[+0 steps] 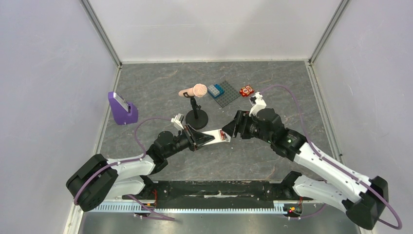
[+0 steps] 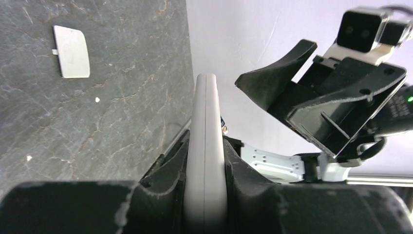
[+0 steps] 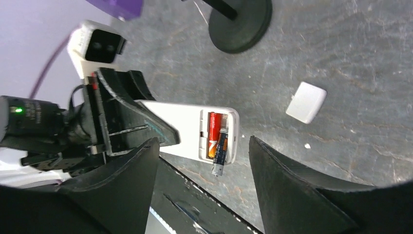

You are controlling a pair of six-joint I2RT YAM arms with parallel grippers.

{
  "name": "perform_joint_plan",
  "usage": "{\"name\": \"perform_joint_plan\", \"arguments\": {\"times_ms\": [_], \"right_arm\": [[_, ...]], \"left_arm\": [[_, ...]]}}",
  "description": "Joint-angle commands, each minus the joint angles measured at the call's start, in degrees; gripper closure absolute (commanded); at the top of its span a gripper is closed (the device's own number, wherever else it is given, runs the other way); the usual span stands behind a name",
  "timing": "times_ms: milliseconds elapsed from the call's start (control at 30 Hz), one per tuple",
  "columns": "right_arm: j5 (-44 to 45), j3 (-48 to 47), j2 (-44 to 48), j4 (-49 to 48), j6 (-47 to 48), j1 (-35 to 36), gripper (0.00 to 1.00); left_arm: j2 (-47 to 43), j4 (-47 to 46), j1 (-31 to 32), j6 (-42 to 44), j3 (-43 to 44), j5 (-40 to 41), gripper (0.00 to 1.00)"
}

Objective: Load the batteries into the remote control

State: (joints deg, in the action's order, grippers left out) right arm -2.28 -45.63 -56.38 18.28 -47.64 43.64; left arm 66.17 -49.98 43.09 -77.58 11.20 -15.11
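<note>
The remote control (image 3: pixel 182 127) is a white handset held level above the table, back side up, its battery bay uncovered. My left gripper (image 2: pixel 205 151) is shut on its edges; the same remote control (image 2: pixel 205 112) shows edge-on there. Of the batteries, the red-orange one (image 3: pixel 213 132) lies in the bay. The black one (image 3: pixel 221 152) sits askew beside it, its lower end poking out past the remote's edge. My right gripper (image 3: pixel 204 141) is open just short of that end, its fingers (image 3: pixel 292 180) apart on either side, touching nothing. In the top view the right gripper (image 1: pixel 229 131) faces the left gripper (image 1: pixel 203 138).
A small white cover piece (image 3: pixel 306 101) lies flat on the table, also the cover piece (image 2: pixel 71 51). A black round stand base (image 1: pixel 197 117) with a pink microphone (image 1: pixel 195 91) stands behind the grippers. Further off are a purple block (image 1: pixel 122 108), a grey baseplate (image 1: pixel 225 97) and a red dotted block (image 1: pixel 247 90).
</note>
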Motion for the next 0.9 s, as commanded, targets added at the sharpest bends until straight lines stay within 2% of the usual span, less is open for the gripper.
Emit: {"name": "perform_joint_plan", "arguments": {"times_ms": [0,133,467,633,867], "right_arm": [[1.93,6.46,7.19,-10.59,-1.44,-0.13,0.28],[0.80,12.93,12.52,-20.01,-2.81,-0.13,0.24],[-1.22,18.33,15.29,-30.88,-3.86,-0.15,0.24],[-1.13,19.45,15.40,-31.43,-3.73,-0.16,0.29],[-0.81,20.13,13.37,-33.04,-4.68,-0.13,0.44]], "left_arm": [[-1.53,-4.81,-0.20,-8.07,1.85,-0.03,0.98],[-2.30,-5.51,-0.20,-13.89,1.57,0.82,0.98],[-1.48,-10.76,-0.20,-23.88,-0.45,1.81,0.98],[-0.34,-13.30,-0.20,-25.68,-0.35,1.86,0.98],[-0.34,-13.57,-0.20,-25.21,-0.48,1.66,0.98]]}}
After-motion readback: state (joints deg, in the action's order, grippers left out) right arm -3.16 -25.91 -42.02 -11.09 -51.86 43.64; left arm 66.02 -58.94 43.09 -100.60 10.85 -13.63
